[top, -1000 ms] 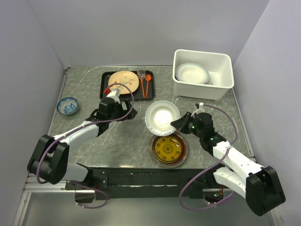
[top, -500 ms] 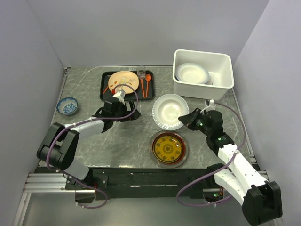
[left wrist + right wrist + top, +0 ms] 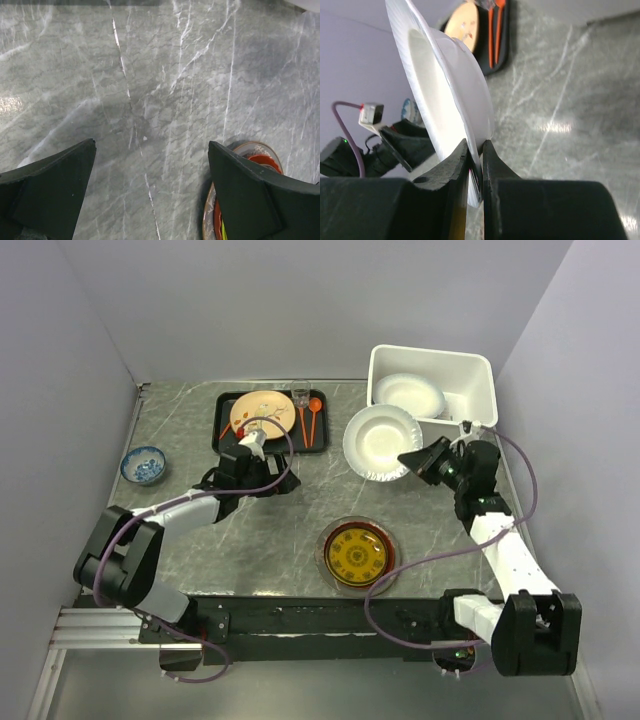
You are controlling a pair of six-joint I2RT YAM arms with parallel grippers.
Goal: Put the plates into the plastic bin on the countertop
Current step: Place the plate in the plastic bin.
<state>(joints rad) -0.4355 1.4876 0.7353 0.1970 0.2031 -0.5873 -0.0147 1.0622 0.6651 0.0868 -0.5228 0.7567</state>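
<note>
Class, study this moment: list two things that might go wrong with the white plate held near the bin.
1. The right tool pinches the white plate only at its rim, so it might slip out.
2. The wall of the plastic bin rises beside the plate. Moved in too low, the plate could strike it, or land hard on the plate already inside.

You get no readable text, label, brand or number in any view. Dark marks on gold plate with dark red rim [image 3: 357, 557], by near edge of countertop [image 3: 280, 530], right of centre: too small to tell pattern from characters.
</note>
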